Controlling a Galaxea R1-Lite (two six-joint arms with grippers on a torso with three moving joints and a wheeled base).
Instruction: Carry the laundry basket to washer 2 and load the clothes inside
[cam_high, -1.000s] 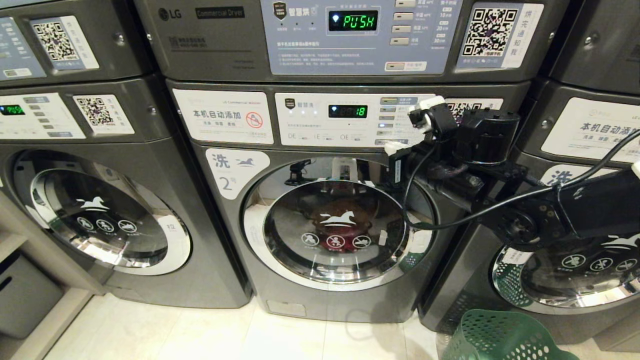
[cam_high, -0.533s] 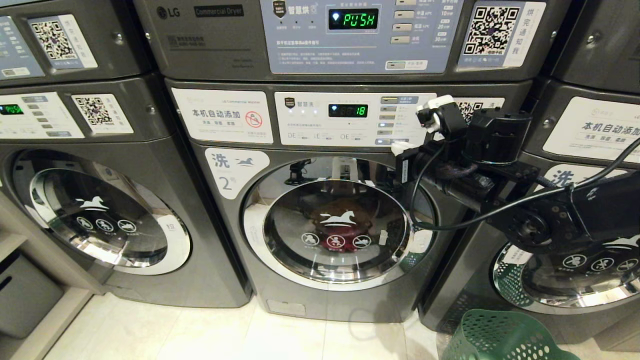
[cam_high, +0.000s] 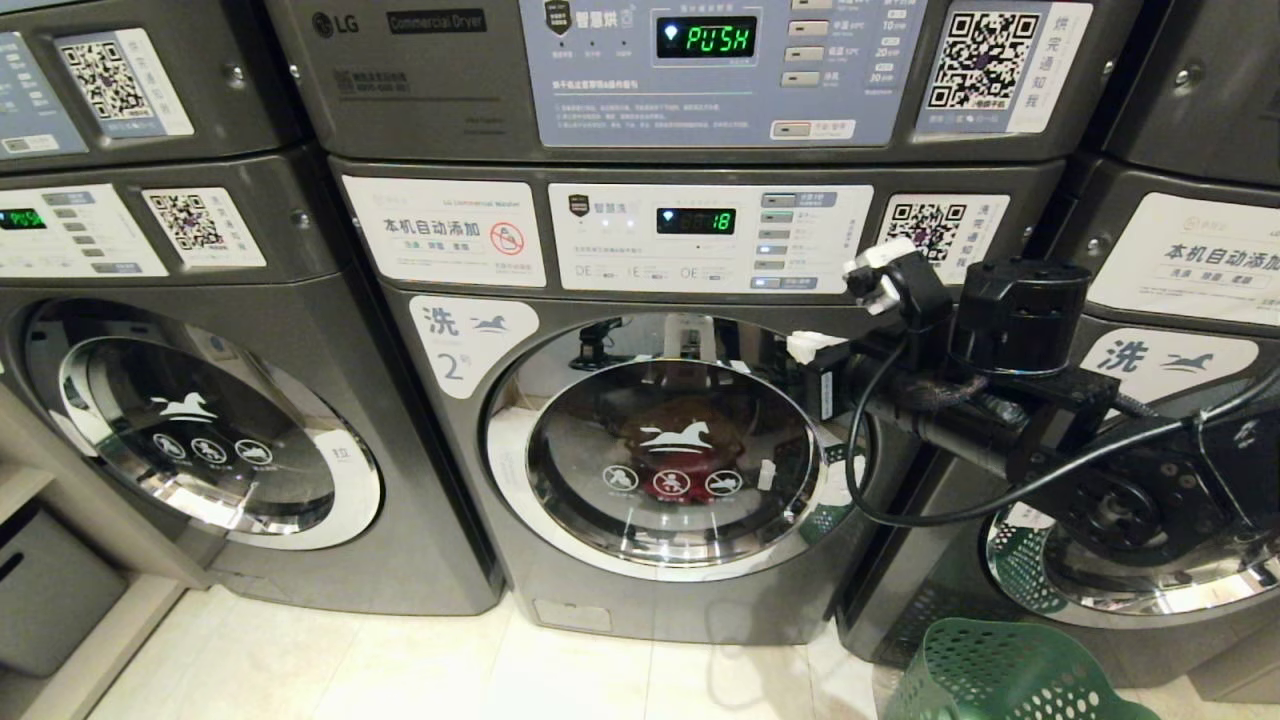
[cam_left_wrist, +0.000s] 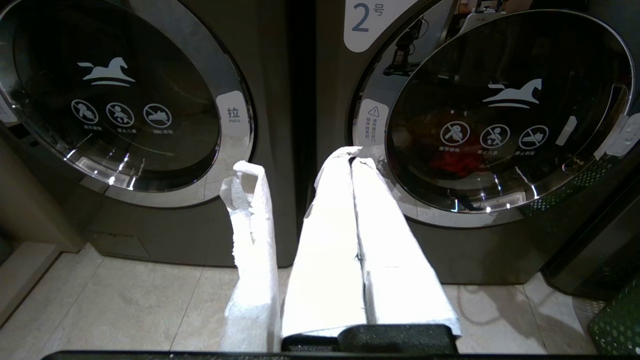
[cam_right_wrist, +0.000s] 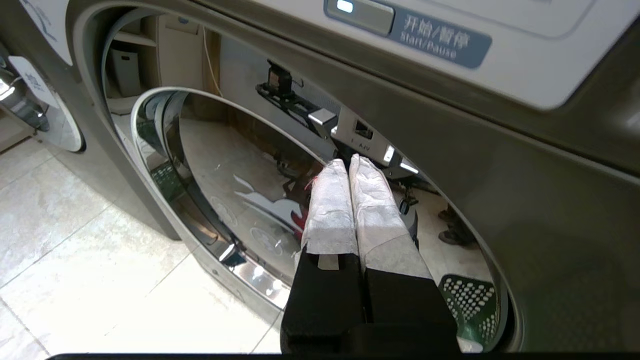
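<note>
The dark grey front-load washer labelled 2 (cam_high: 660, 440) stands shut, pink-red clothes (cam_left_wrist: 457, 162) dimly visible behind its glass. The perforated dark green plastic basket (cam_high: 1000, 675), light and stiff, best gripped at its handles, sits on the floor, lower right. The right tool (cam_high: 815, 347), fingers together, hovers beside the door rim; the left tool (cam_left_wrist: 352, 165) is likewise closed, empty.

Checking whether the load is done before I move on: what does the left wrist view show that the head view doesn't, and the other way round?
Only the left wrist view: the left gripper, shut, hanging low before the washers. Only the head view: the right gripper, shut, raised at the upper right rim of washer 2, and the display reading 18. Both: washer 2's door closed, the clothes red behind the glass, and the laundry basket on the floor to the right.
</note>
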